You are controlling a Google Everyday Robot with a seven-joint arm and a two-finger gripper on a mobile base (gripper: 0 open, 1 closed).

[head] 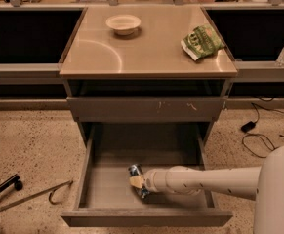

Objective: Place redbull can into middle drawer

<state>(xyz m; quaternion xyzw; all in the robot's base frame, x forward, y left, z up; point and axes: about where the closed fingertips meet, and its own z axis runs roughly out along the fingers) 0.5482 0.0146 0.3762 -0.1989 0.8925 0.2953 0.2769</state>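
Note:
The middle drawer (146,217) is pulled out wide, a deep grey tray with a plain front panel. The redbull can (135,171), blue and silver, is inside the drawer near its front, tilted, low over the drawer floor. My gripper (137,182) reaches in from the right on a white arm and is opening around the middle of the can. The can's ends show above and below the gripper.
A white bowl (123,23) and a green-and-white snack bag (201,40) lie on the cabinet top (146,52). The drawer above (146,108) is closed, its front scratched. Black cables (258,135) lie on the floor at right, a metal rod (29,197) at left.

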